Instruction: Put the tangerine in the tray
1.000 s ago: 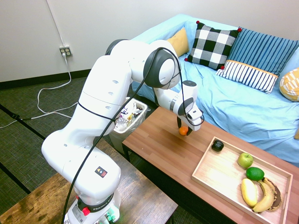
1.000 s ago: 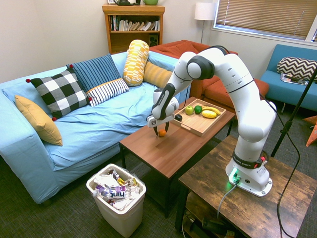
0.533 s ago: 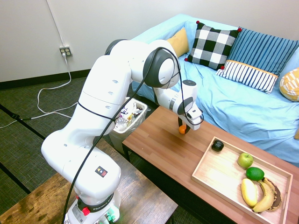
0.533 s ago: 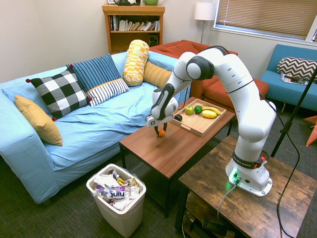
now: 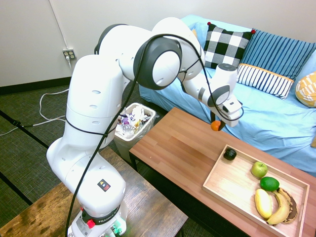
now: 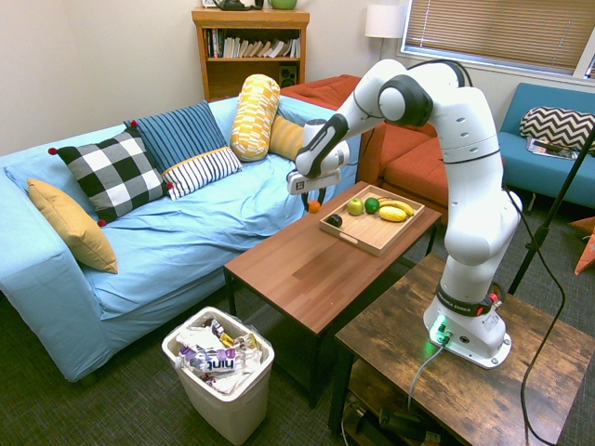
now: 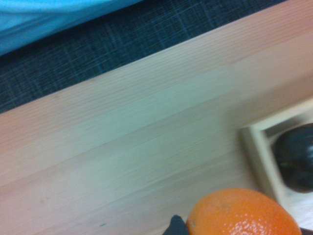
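Glossy white arm with grey joint caps and a black cable.

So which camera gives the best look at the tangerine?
The wrist view: the tangerine looms large and sharp there. In both exterior views it is only a small orange dot in the gripper, above the table.

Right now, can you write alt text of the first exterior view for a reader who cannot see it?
A white robot arm's gripper holds a tangerine above a wooden table, beside a tray of fruit. A blue sofa stands behind.
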